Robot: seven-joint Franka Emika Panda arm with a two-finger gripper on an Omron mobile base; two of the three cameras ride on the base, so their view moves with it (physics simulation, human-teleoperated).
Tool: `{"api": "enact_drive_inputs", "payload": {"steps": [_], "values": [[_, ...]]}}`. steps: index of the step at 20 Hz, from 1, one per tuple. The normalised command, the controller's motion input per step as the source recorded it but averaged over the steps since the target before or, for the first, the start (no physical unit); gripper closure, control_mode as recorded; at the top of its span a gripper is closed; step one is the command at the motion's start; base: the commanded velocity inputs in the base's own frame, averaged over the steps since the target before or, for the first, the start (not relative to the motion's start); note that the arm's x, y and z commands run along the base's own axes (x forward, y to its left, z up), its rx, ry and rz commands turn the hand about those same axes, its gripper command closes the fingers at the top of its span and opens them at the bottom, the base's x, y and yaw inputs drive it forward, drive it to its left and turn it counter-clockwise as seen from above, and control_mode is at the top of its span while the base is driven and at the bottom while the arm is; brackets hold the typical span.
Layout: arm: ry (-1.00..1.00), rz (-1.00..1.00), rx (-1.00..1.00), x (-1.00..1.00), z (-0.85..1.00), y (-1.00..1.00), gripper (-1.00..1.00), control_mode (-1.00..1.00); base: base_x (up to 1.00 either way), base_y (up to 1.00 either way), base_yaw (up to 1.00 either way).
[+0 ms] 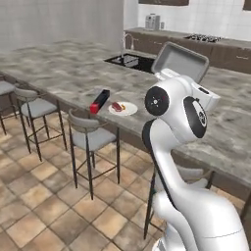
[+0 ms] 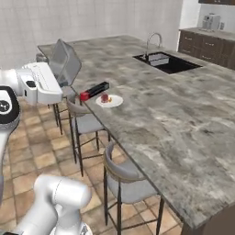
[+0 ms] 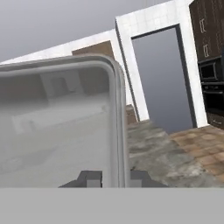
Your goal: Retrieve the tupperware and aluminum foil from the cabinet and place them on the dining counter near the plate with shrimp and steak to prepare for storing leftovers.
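A big grey-brown stone tabletop [image 1: 63, 73] fills the middle of the kitchen, with brown floor tiles below it. In the left base view, 3 grey stools stand along its near edge at the left of the frame. A black sink [image 1: 131, 61] with a silver tap sits in the tabletop near the top middle of that view.

The plate with shrimp and steak [image 1: 123, 108] is small, round and white, and it lies near the tabletop's edge in the middle of the left base view. The aluminum foil [image 1: 100, 101] is a long black box with 1 red end. It lies just beside the plate, on its left, with the red end at the tabletop's edge.

The tool [image 3: 113, 178] is closed on the rim of the tupperware [image 3: 57, 127]. In the hand view the 2 dark tips pinch the thin wall at the bottom of the frame. The grey see-through tub is up in the air, tilted on its side. It shows at the upper right middle of the left base view and at the upper left of the right base view.
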Motion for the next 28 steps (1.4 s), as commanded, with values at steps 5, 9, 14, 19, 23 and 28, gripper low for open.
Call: {"api": "enact_drive_inputs", "payload": {"steps": [5, 9, 14, 19, 23, 28], "values": [[0.0, 0.0, 0.0, 0.0, 0.0, 0.0, 1.0, 1.0, 0.99, 0.93, -0.57], [0.0, 0.0, 0.0, 0.0, 0.0, 0.0, 1.0, 1.0, 0.81, 0.99, -0.59], [0.0, 0.0, 0.0, 0.0, 0.0, 0.0, 1.0, 1.0, 0.57, 1.0, -0.61], [0.0, 0.0, 0.0, 0.0, 0.0, 0.0, 1.0, 1.0, 0.53, 1.0, -0.59], [0.0, 0.0, 0.0, 0.0, 0.0, 0.0, 1.0, 1.0, 0.42, 1.0, -0.47], [0.02, 0.0, 0.0, 0.03, 0.0, 0.0, 1.0, -1.0, 0.19, 0.3, -0.07]]}}
